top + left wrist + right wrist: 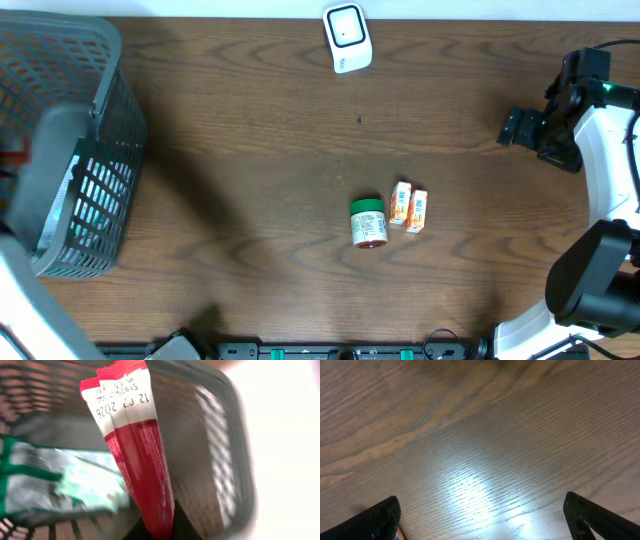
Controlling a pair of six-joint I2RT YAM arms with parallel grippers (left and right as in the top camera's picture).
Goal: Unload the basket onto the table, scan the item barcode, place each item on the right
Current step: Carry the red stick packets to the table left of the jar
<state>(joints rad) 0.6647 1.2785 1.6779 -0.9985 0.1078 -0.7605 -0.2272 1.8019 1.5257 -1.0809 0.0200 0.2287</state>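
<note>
We judge the task to be at an early stage: an item is in hand, but nothing has reached the scanner. The left pincer is closed tight on the lower end of a red-and-white packet. The packet stands up from between the jaws, its white end topmost and printed with a date and some digits. On the face we see there is no barcode; whether one sits on the other side we cannot tell.

Packet and pincer are above the basket, which lies far to the left of the scanner at the table's edge. A green-and-silver bag lies in the basket under the packet. The left-wrist view is blurred, but the packet is well clear of the basket floor.

The right pincer is spread wide and holds nothing, with only bare wood below it. It hangs well to the right of the scanner. A jar and two small boxes lie on the table, well in front of the scanner, touched by neither arm.

What is left, as we read it, is nearly everything. The packet must be carried right, and its barcode must be brought to face the scanner's window.
</note>
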